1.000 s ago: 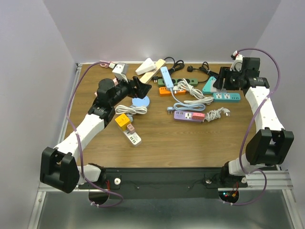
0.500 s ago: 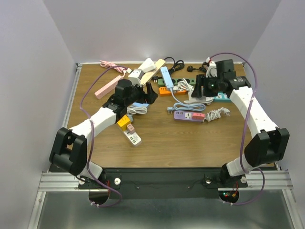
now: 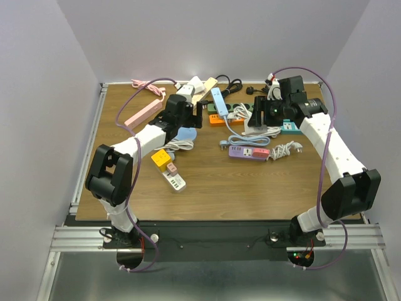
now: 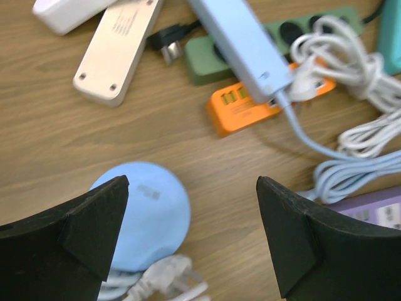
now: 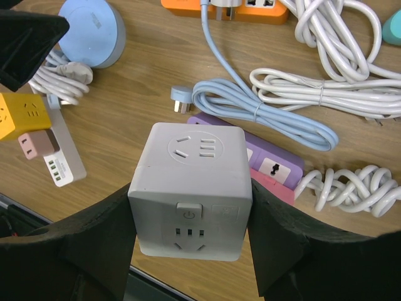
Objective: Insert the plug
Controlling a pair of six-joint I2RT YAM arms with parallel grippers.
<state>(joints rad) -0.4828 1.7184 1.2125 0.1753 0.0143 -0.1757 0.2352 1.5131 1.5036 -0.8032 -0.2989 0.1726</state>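
Centre of the right wrist view: right gripper (image 5: 190, 210) is clamped on a grey cube socket (image 5: 193, 157), slotted face toward the camera, held above the purple strip (image 5: 276, 166). Left gripper (image 4: 191, 207) hangs with fingers wide apart and nothing between them; blue puck (image 4: 147, 213) sits lower left of its view, orange strip (image 4: 250, 110) above centre. A loose plug (image 5: 180, 100) on the light-blue cable (image 5: 263, 119) lies on the table just left of the purple strip (the one to insert is likely the white one by the blue puck, though the task doesn't say which).

Judgement: step in hand is fetching a plug for the cube. Do it well by keeping the cube steady with its slots unobstructed, gripping the plug by its body with the pins clear, matching pin angle to the slots, then pushing straight. The tied cable coil may drag.
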